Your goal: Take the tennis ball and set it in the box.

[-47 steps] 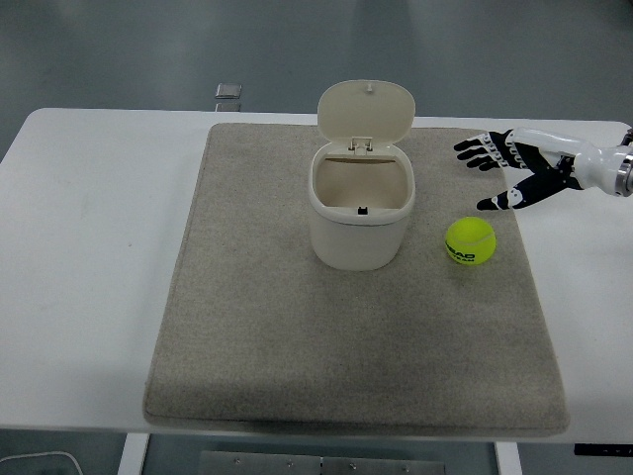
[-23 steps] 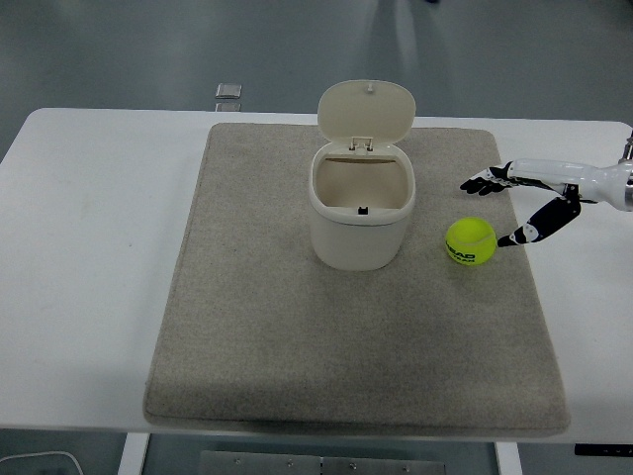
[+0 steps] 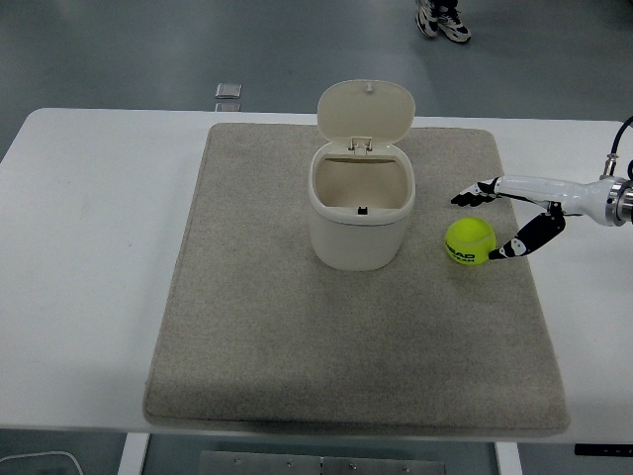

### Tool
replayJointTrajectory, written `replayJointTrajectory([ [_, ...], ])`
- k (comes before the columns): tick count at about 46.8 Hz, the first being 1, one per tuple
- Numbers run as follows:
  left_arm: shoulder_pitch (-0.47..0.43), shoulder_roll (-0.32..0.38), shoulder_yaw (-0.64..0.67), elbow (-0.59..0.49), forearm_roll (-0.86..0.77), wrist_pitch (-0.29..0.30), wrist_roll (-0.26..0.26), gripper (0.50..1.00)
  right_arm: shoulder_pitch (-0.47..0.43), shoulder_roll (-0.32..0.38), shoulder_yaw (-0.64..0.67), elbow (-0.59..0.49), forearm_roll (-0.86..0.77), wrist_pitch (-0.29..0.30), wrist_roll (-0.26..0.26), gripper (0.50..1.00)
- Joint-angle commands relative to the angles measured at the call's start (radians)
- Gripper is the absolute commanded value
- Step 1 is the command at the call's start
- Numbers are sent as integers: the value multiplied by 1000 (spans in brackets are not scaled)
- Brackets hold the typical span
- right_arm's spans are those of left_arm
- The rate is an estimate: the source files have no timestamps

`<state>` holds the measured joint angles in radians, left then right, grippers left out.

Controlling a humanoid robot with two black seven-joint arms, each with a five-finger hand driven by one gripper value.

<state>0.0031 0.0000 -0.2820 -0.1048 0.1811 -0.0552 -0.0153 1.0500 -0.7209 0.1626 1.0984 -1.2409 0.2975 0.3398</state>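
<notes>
A yellow-green tennis ball (image 3: 470, 242) lies on the grey mat (image 3: 297, 336), just right of a cream box (image 3: 361, 210) whose hinged lid stands up at the back. My right hand (image 3: 480, 220) reaches in low from the right edge, open. Its fingers (image 3: 473, 193) sit behind the ball and the thumb (image 3: 514, 244) lies at the ball's right side, so the hand brackets the ball without closing on it. The left arm does not show.
The mat covers most of the white table (image 3: 89, 257). A small grey object (image 3: 228, 92) lies on the floor beyond the far edge. A person's shoes (image 3: 442, 18) show at the top.
My right hand has come down and moved left, from above and right of the ball to around its right side. The ball and box have not moved. Shoes appeared at the top.
</notes>
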Motion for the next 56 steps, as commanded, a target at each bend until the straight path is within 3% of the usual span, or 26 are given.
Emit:
replayJointTrajectory([
  [1,0,0,0,-1,0,0,0,992,-4,2,0,0,0,-3,-2,901],
  [13,0,0,0,1,0,0,0,992,-19,44,-1,0,1,-18,-5,899],
  [32,0,0,0,-1,0,0,0,992,-30,54,-1,-2,0,-26,-8,893],
  [39,0,0,0,-1,0,0,0,992,-36,54,-6,-3,0,-41,-10,862],
  [42,0,0,0,1,0,0,0,992,-36,54,-6,-3,0,-49,-10,817],
  [49,0,0,0,-1,0,0,0,992,-38,54,-6,-3,0,-52,-12,774],
  [56,0,0,0,1,0,0,0,992,-38,54,-6,-3,1,-52,-13,768],
])
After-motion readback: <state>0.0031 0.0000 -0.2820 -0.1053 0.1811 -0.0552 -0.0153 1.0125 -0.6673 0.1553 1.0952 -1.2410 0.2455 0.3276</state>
